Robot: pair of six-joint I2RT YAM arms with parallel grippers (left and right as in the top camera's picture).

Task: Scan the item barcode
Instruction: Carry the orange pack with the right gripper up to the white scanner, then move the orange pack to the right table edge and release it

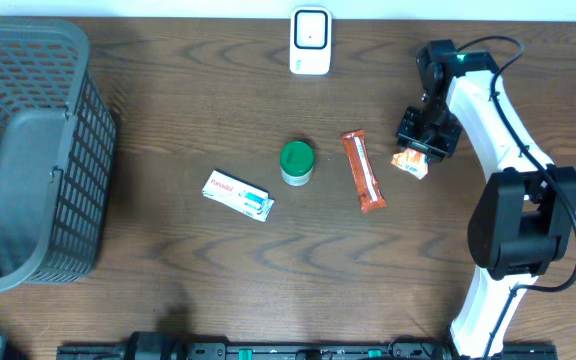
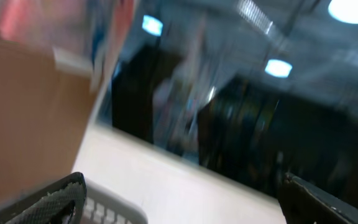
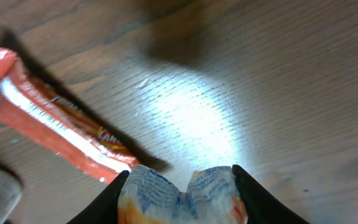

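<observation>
Dark wood-grain table carries a grey mesh basket at the far left, a white scanner at the back edge, and a row of a white carton, a green-lidded jar and a red snack bar. Just right of the bar, the right gripper has its fingers pressed against both sides of a crumpled orange-and-white packet, well apart from the scanner, with open table between them. The left gripper points up at a blurred ceiling, jaws spread wide with nothing in them.
</observation>
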